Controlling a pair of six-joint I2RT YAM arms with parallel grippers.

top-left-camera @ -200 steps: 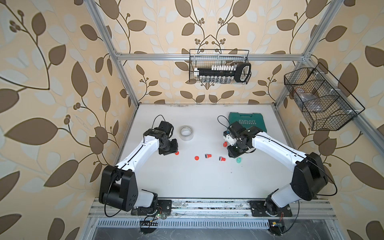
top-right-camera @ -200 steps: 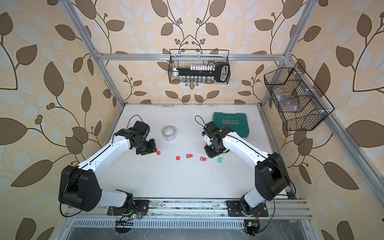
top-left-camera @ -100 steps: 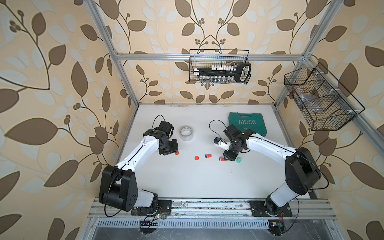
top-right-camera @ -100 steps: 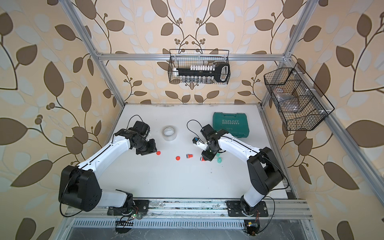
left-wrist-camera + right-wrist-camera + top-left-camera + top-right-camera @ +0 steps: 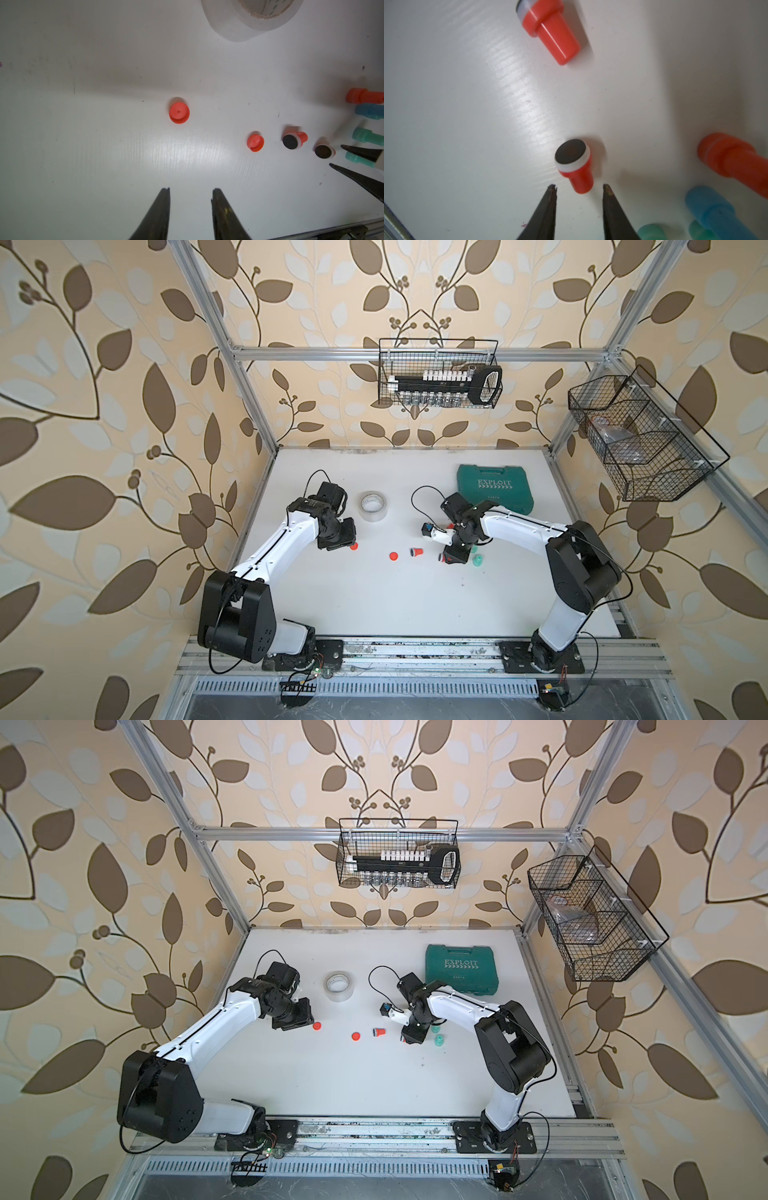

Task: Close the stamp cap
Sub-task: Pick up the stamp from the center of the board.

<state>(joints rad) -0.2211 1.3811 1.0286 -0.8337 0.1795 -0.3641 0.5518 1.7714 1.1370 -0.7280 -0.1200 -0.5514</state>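
Our right gripper sits low over the tabletop with its jaws apart and nothing held. Its tips flank the narrow handle end of a red stamp and, as far as the wrist view shows, do not touch it. We judge this to be a line-up for a grasp on the handle, which would leave the inked end free to take a cap.

That stamp lies on its side, uncapped. It shows a dark round pad, a white collar under it, then a red body narrowing to the handle. A second uncapped stamp lies near it, and a capped red stamp and a blue stamp lie beside the right gripper.

Our left gripper is also open and empty, hovering short of a loose red cap on the tabletop. Another red cap lies between that one and the stamps. We take it the left side is placed to fetch a cap.
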